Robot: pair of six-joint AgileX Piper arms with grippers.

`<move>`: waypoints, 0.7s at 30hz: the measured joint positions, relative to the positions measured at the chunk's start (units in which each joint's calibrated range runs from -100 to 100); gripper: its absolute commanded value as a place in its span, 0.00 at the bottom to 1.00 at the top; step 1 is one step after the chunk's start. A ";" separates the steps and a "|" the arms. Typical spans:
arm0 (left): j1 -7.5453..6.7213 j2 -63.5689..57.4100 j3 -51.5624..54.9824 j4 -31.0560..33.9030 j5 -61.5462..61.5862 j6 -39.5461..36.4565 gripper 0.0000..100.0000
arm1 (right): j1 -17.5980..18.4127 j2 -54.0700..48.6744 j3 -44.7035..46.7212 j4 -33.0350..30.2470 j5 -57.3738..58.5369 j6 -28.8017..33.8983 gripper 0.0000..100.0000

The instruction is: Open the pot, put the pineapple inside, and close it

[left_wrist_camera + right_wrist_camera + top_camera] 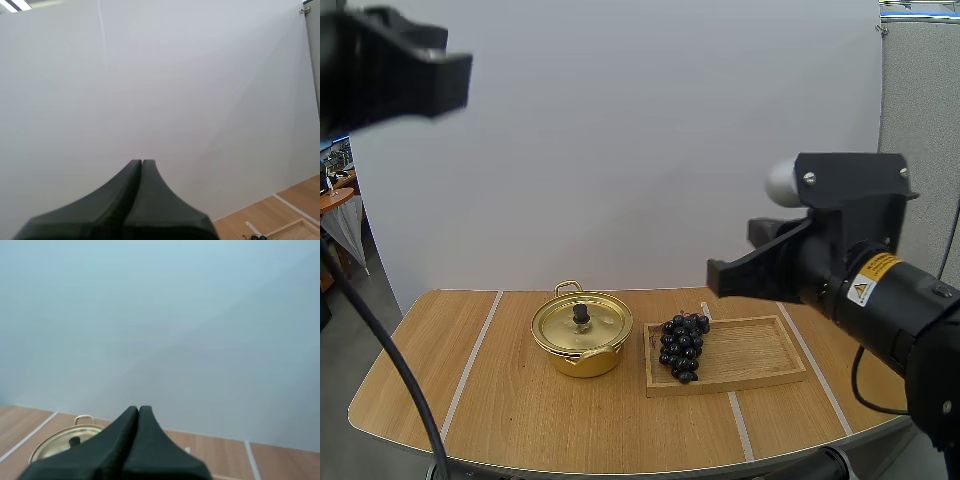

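A golden pot (582,335) stands on the table with its lid on, a black knob (581,314) on top. To its right a bunch of dark grapes (682,345) lies at the left end of a wooden tray (750,355). I see no pineapple. My left gripper (142,162) is shut on nothing, raised high above the table's left side (460,80). My right gripper (138,409) is shut too, empty, held up over the tray (712,275) and aimed level at the wall.
The wooden table (520,420) has pale stripes and a rounded front edge. Bare wood lies left of the pot and in front of it. A plain white wall stands behind. The tray's right part holds nothing.
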 measured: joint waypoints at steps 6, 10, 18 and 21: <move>0.09 -4.36 11.14 0.10 -4.90 -1.96 0.00 | -3.66 -2.31 0.00 -0.26 -5.87 0.00 0.00; 1.20 -6.90 16.70 0.36 -8.05 -2.89 0.00 | -5.48 -2.31 0.00 1.58 -6.53 0.19 0.00; 3.37 -15.01 29.10 0.39 -21.91 -4.54 0.00 | -7.23 -2.31 1.82 5.14 -9.22 0.27 0.00; 3.35 -15.28 32.71 -0.08 -25.53 -4.69 0.00 | -7.23 -2.37 4.73 5.25 -11.70 0.27 0.00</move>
